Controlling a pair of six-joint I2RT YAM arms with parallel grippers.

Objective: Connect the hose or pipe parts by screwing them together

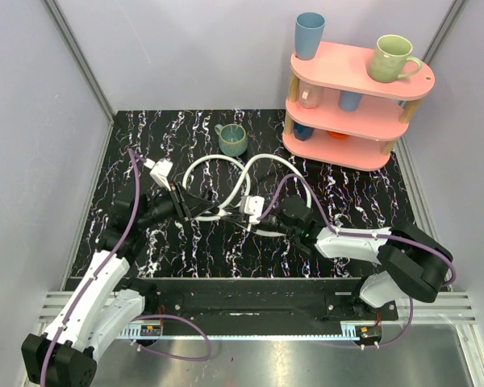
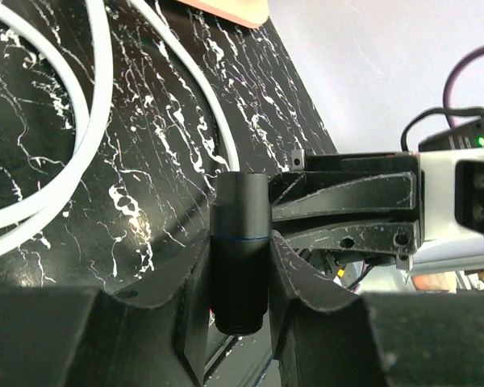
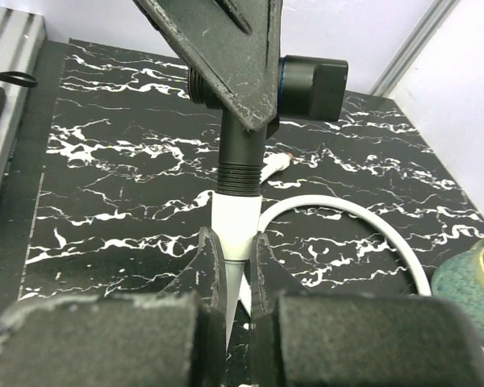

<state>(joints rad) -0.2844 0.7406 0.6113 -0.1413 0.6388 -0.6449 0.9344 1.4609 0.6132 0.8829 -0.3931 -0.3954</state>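
Roughly at the middle of the black marbled table [image 1: 355,211], both arms reach in and meet tip to tip. The left arm [image 1: 105,282] stretches from the near left corner diagonally toward the far right. The right arm [image 1: 355,242] folds at the near right and runs its forearm leftward, low over the table.

The left gripper [image 2: 240,274] is clamped on a black fitting [image 2: 238,234], a short cylinder with a thin blue ring, squeezed between both fingers. The right gripper [image 3: 234,278] pinches a white sleeve [image 3: 232,230] that tapers down between its fingers. Above the sleeve a black threaded end [image 3: 240,153] rises behind a finger of the left gripper, so the joint itself is hidden.

1 white hose loops on the table just beyond the grippers, on the far side. 1 green mug [image 1: 232,139] stands farther back. A pink shelf [image 1: 355,105] holding cups fills the far right corner.
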